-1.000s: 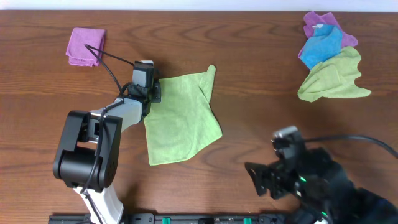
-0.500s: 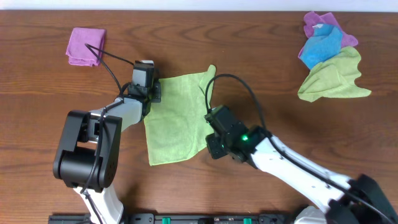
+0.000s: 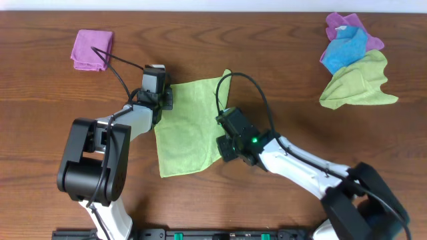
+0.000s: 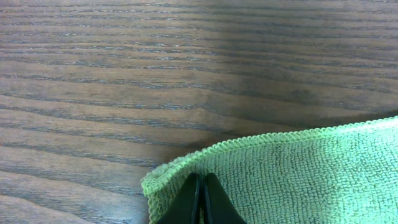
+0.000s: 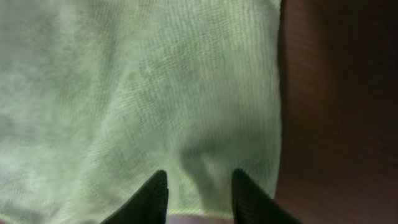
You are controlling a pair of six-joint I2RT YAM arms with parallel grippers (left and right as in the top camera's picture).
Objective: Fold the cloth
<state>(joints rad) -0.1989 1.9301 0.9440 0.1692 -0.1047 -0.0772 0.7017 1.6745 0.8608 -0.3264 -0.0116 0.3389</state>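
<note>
Nearest, the right fingers (image 5: 155, 193) stood apart astride the cloth's (image 3: 190, 130) near right edge, only a narrow margin between them; closing there could catch too little and let it slip, or nip a wrinkle. The cloth lay flat mid-counter (image 3: 280, 80). At its far left corner the left fingers (image 4: 191, 202) were together; whether they pinched fabric I could not tell, so that corner might drag and skew the fold. Farther off lay a purple cloth (image 3: 92, 49) and a heap (image 3: 353, 67). No writing was readable.
</note>
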